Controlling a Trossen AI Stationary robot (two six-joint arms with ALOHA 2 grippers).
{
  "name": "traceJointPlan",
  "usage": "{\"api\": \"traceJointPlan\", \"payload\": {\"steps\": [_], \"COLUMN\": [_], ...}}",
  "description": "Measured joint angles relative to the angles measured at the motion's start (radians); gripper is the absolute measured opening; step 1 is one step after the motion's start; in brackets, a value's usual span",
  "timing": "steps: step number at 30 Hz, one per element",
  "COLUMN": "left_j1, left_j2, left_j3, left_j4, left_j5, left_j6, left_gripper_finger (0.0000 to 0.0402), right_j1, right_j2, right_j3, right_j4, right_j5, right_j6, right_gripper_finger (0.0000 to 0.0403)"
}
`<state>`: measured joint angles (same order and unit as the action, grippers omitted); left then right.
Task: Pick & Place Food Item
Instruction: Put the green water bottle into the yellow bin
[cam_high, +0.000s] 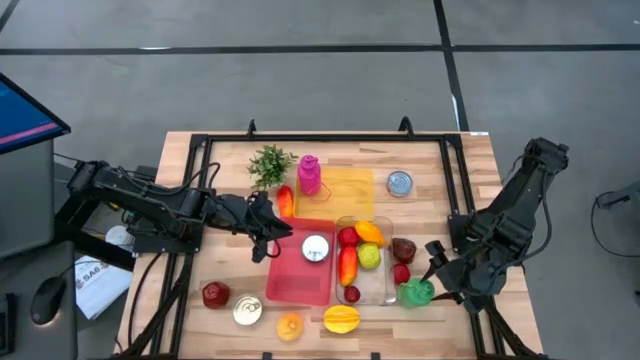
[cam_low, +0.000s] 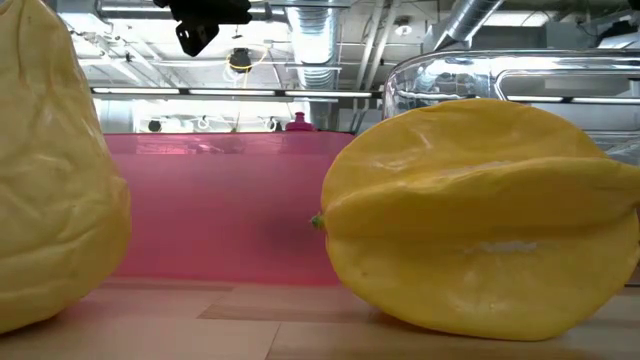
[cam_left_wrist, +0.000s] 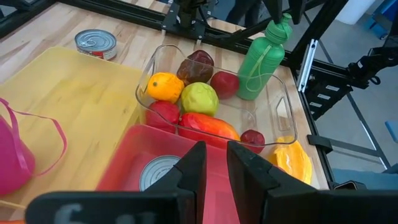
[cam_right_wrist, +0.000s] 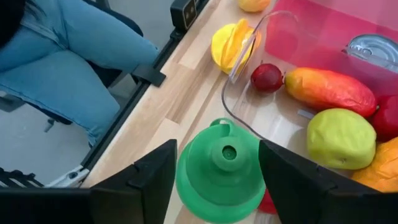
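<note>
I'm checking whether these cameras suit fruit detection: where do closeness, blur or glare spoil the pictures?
Low view: the yellow starfruit and another yellow fruit sit so close that they fill the frame, hiding most of the table; ceiling lights glare behind. Left wrist view: the near fingers are soft. Right wrist view: the green bottle between open jaws looks oversized. High view: even light, small fruit.

A green bottle (cam_high: 416, 292) stands against the crowded clear container (cam_high: 385, 290), blocking its right side.
</note>
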<state>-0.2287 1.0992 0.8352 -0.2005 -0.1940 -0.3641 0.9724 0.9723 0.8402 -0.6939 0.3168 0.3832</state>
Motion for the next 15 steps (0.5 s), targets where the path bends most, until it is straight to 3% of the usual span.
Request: {"api": "traceJointPlan", "payload": {"steps": [15], "left_j1": [0.0], "left_j2": [0.0], "left_j3": [0.0], "left_j4": [0.0], "left_j5": [0.0], "left_j6": [-0.006], "left_gripper_finger": [0.0053], "right_j1": [0.001], "right_j2": [-0.017], "right_j3": [0.0], "right_j4": [0.016], "right_j5": [0.002], "right_j6": [0.009], "right_gripper_finger": [0.0143]}}
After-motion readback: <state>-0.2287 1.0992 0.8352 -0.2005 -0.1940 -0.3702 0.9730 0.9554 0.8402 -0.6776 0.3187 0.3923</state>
